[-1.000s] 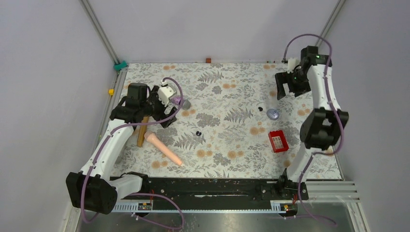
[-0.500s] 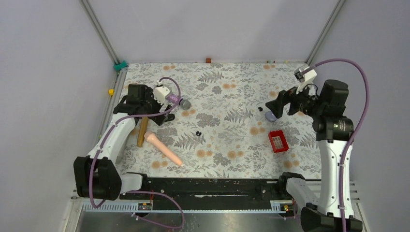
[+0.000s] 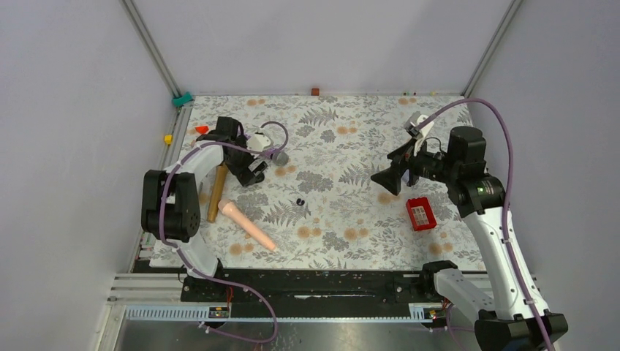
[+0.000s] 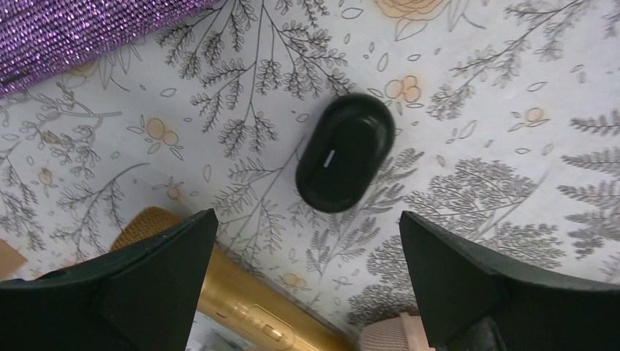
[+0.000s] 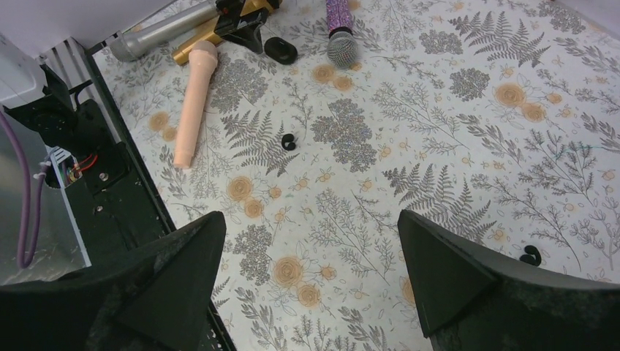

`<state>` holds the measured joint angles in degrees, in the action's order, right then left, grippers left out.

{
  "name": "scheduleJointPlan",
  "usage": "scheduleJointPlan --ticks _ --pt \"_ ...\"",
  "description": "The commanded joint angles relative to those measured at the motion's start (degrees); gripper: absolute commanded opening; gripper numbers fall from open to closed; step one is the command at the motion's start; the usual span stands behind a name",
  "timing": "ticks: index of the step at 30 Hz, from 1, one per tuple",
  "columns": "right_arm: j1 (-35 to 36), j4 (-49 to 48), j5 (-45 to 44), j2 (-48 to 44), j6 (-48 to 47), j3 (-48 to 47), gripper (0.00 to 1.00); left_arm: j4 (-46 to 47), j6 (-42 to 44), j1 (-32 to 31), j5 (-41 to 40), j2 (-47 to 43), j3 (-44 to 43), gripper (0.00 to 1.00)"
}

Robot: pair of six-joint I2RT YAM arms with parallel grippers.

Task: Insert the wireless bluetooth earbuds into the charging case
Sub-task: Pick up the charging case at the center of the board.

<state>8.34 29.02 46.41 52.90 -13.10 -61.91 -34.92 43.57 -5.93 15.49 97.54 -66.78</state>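
**Left gripper** (image 3: 251, 168) (image 4: 307, 219): jaws wide, nothing held. It hangs low over the far-left part of the mat (image 3: 343, 241), pointing down.

**Case** (image 4: 345, 152) (image 5: 281, 50): a closed black oval with a small pale bar on top. It lies flat on the mat. In the left wrist view it sits just beyond the fingertips, in line with the gap between them and clear of both fingers (image 4: 146, 285).

**Around the case:**
- The purple mic (image 3: 272, 152) (image 4: 73, 29) (image 5: 340, 40) lies on its far side.
- The gold mic (image 3: 216, 191) (image 4: 241, 300) (image 5: 197, 45) lies on its near side, partly under the left finger.
- The head of the pink mic (image 3: 248, 227) (image 4: 387, 338) (image 5: 194, 102) shows at the bottom edge of the left wrist view.
- None of the three touches the case.
- A silver mic (image 5: 157, 33) lies beside the gold one and shows only in the right wrist view.

**Right gripper** (image 3: 390, 170) (image 5: 311, 219): jaws wide, nothing held. It is raised above the right half of the mat and tilted toward the centre.

**Earbuds:**
- One black bud (image 3: 300, 202) (image 5: 289, 142) lies alone in the middle of the mat, well apart from the case and from both grippers.
- A second bud (image 5: 530, 255), also black, shows only in the right wrist view. It lies on the mat close to the edge of the right-hand finger in that view.
- Neither bud is in the case.

**Red box** (image 3: 420, 213): on the mat at the right, on the near side of the right gripper and apart from it.
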Motion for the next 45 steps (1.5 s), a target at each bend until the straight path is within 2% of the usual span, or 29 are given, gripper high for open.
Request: scheduleJointPlan --ticks 1,8,12,18,23,27,31,37,39,45 --pt "1.50 -2.54 -2.38 1.62 -1.31 -0.23 0.95 -0.03 6.53 -1.13 -2.81 2.64 -4.71 0.99" --pt "1.90 -2.77 -2.37 1.63 -1.06 -0.16 0.94 -2.42 7.47 -4.94 -7.49 10.49 -8.95 0.98" --pt "2.03 -3.33 -2.64 1.16 -0.62 0.11 0.94 -3.16 7.88 -5.99 -8.38 12.91 -9.18 0.90" --pt "2.08 -4.03 -2.47 0.93 0.06 0.55 0.93 -5.92 7.08 -5.93 -7.03 14.51 -10.94 0.67" --pt "2.05 -5.43 -3.33 0.70 1.26 1.02 0.92 -9.34 4.88 -5.93 -5.17 14.73 -13.26 0.42" --pt "2.05 -8.15 -4.08 0.66 4.78 1.67 0.91 -11.33 3.79 -5.84 -0.89 11.91 -13.56 0.32" --pt "2.05 -13.70 -5.96 1.74 12.36 2.83 0.90 -11.53 -0.80 -6.12 4.79 6.65 -14.74 0.31" --pt "2.14 -28.07 -9.33 5.76 30.17 6.91 0.88 -6.82 -18.50 -9.72 9.86 -3.34 -18.77 0.36" --pt "2.07 -32.92 -8.83 8.86 34.08 6.54 0.84 -3.20 -22.78 -12.88 9.39 -6.90 -17.94 0.37" --pt "2.97 -37.03 -9.54 19.29 45.20 0.70 0.77 2.40 -26.67 -25.95 3.99 -11.61 -16.85 0.38"
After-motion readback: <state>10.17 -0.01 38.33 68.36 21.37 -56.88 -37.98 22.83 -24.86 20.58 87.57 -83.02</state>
